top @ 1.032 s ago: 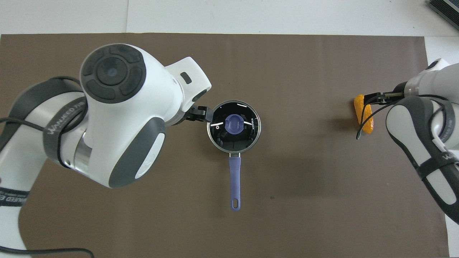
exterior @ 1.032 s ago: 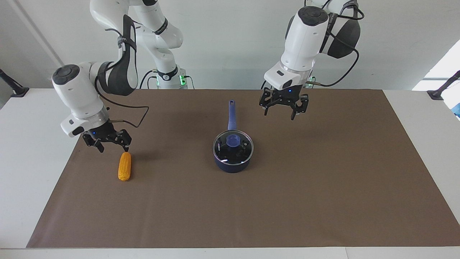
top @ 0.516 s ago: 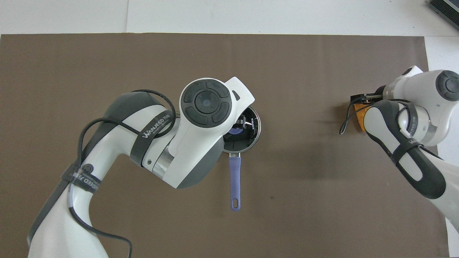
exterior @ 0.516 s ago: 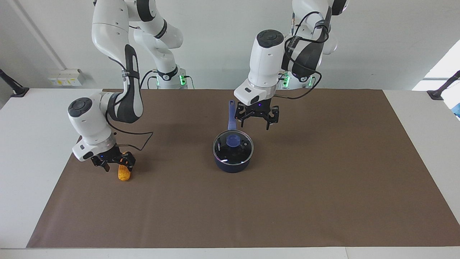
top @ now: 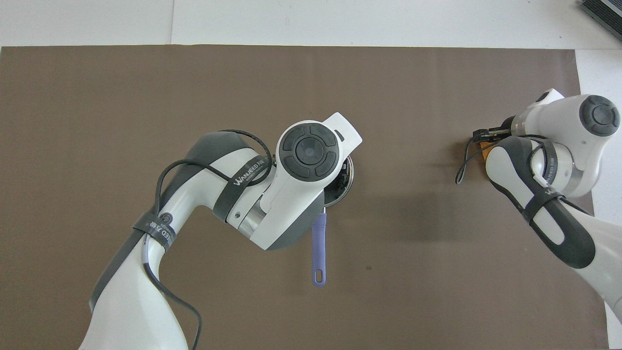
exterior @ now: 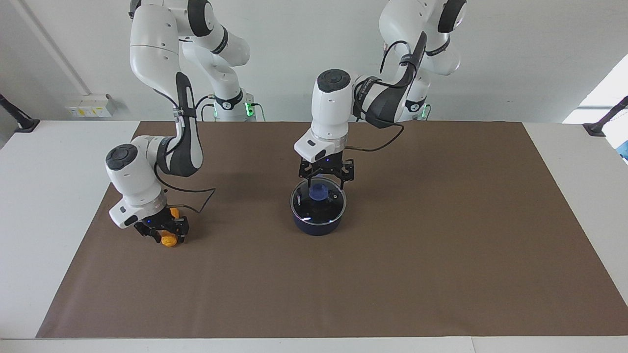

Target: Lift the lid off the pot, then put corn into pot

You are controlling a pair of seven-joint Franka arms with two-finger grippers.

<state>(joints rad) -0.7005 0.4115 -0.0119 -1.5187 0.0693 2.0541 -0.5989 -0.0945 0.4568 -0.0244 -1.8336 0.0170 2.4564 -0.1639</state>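
Note:
The navy pot [exterior: 316, 224] stands mid-table with the glass lid [exterior: 332, 203] on it. Its blue knob [exterior: 319, 192] shows at the lid's centre. My left gripper [exterior: 325, 185] is open and low over the lid, its fingers on either side of the knob. In the overhead view the left arm hides the lid, and only the pot's handle [top: 319, 248] points toward the robots. The corn [exterior: 169, 240] lies toward the right arm's end of the table. My right gripper [exterior: 166, 234] is down on it, closing, with a finger on each side.
A brown mat [exterior: 441, 220] covers most of the white table. Nothing else stands on it.
The left gripper has swung in and come down from beside the pot to over the lid's knob. The right gripper has dropped onto the corn. Pot, lid and corn have not moved.

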